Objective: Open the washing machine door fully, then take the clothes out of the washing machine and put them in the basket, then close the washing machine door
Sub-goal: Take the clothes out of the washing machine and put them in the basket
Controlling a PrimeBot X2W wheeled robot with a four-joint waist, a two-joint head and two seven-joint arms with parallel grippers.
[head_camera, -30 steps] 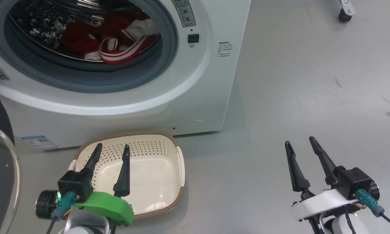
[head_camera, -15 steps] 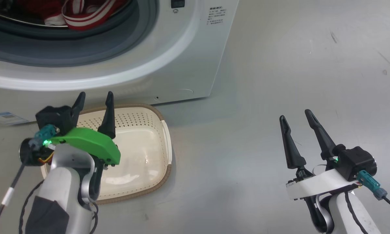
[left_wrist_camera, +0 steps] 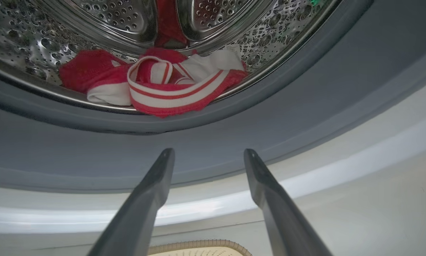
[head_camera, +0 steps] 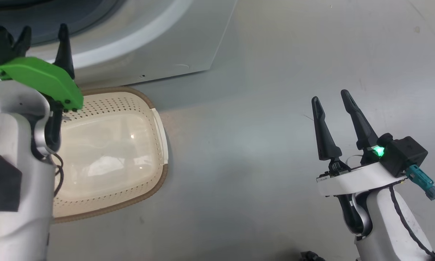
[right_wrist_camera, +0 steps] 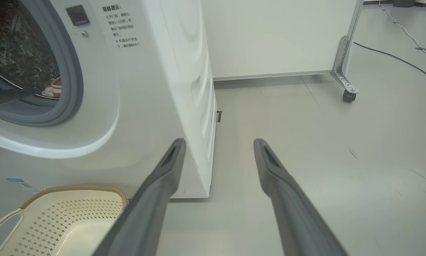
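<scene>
The white washing machine (right_wrist_camera: 156,71) has its drum mouth uncovered; the washing machine door is out of view. The red clothes (left_wrist_camera: 170,92) with white striped trim lie at the drum's front lip, just behind the grey seal (left_wrist_camera: 305,106). My left gripper (left_wrist_camera: 209,151) is open and empty, pointing at the seal below the clothes without touching it; it stands above the basket's far end (head_camera: 43,34). The cream basket (head_camera: 159,130) sits empty on the floor against the machine's front. My right gripper (head_camera: 329,96) hangs open and empty over bare floor to the right.
Grey floor spreads right of the machine. A white panel (right_wrist_camera: 280,35) on a metal leg with a caster (right_wrist_camera: 348,96) stands behind, and a cable (right_wrist_camera: 394,57) runs across the floor at the far right. The basket rim (right_wrist_camera: 74,188) nearly touches the machine.
The head camera has tilted down, so the drum has slid out of its top. My left gripper has moved from over the basket toward the drum mouth. The right gripper has barely moved.
</scene>
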